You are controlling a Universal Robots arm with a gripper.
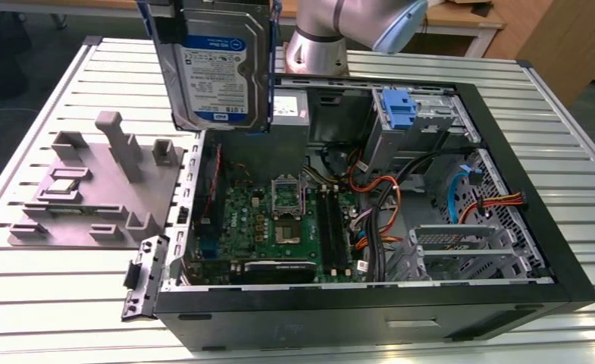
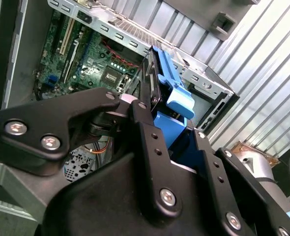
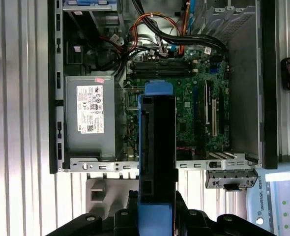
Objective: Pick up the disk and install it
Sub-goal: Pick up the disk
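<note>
The disk (image 1: pixel 216 68), a silver hard drive with a white-and-blue label in a blue carrier, hangs upright in the air above the back left corner of the open computer case (image 1: pixel 570 288). In both wrist views my gripper (image 3: pixel 156 216) is shut on the disk (image 3: pixel 157 147), which shows edge-on with the motherboard (image 3: pixel 194 98) far below it. Black fingers (image 2: pixel 145 128) press on both sides of the blue carrier (image 2: pixel 177 98). The disk touches nothing but the gripper (image 2: pixel 170 132).
Inside the case lie the motherboard (image 1: pixel 277 220), a grey power supply (image 3: pixel 91 118), coloured cables (image 1: pixel 378 197), a metal drive cage (image 1: pixel 459 254) and a blue bracket (image 1: pixel 399 110). A grey fixture (image 1: pixel 95 189) stands on the slatted table at the exterior view's left. The arm's base (image 1: pixel 327 38) rises behind the case.
</note>
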